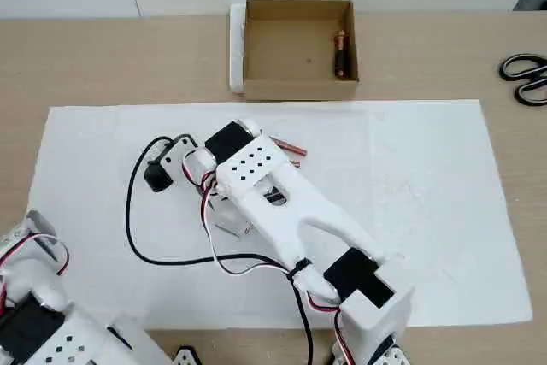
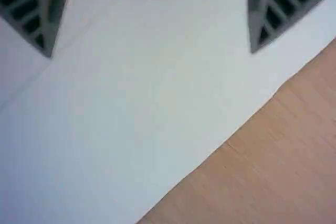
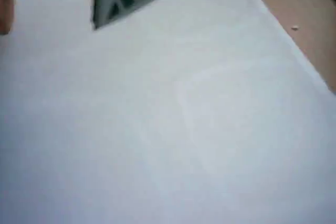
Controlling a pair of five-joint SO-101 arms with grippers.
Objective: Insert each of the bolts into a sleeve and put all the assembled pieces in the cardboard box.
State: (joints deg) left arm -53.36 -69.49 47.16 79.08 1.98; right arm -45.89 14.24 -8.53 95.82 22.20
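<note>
Inside cardboard box point(image 1: 256, 90), by its right-hand wall: one assembled piece point(image 1: 340, 53). Copper piece point(image 1: 287, 148) on white paper point(image 1: 410, 211) beside right pincer point(image 1: 250, 132); grip cannot be told. Left pincer point(image 2: 149, 50) wide open, empty.

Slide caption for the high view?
Right arm over white sheet by a copper piece; one assembled piece in cardboard box.
</note>
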